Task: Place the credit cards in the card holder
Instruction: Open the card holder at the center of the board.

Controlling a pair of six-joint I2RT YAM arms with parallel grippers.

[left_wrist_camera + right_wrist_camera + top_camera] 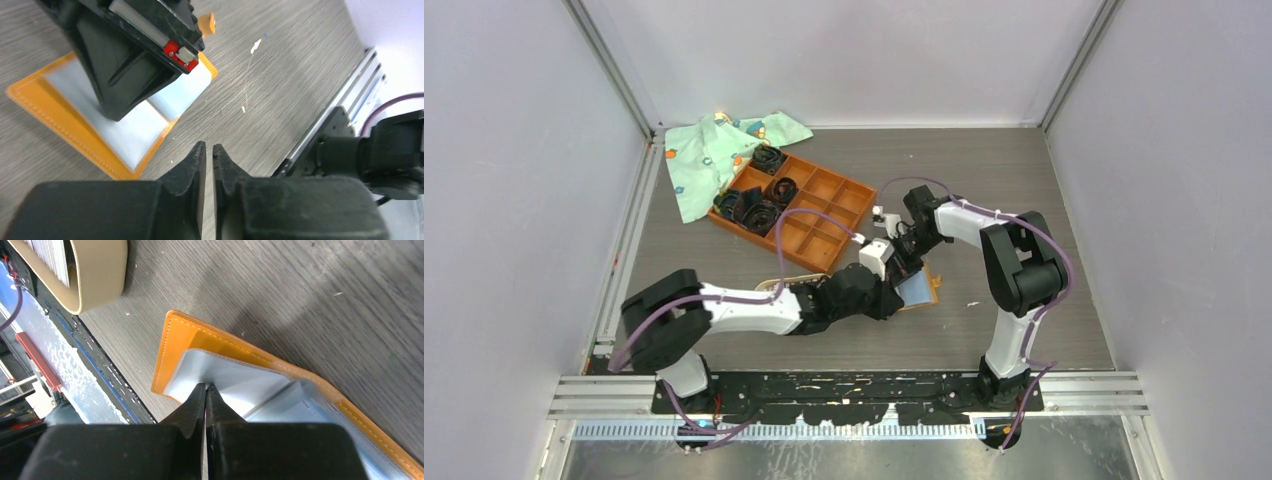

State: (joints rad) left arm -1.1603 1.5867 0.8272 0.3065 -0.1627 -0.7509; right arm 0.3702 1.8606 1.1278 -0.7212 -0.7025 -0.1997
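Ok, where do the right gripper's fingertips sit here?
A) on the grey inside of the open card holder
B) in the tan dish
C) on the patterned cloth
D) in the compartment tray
A: the right wrist view shows the right gripper, closed, with its tips against the grey inside of the open orange card holder.

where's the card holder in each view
top external: card holder just right of centre, below the two wrists.
left wrist: card holder upper left, lying open.
right wrist: card holder centre.
Shared landmark: right gripper, tips on its grey pocket.
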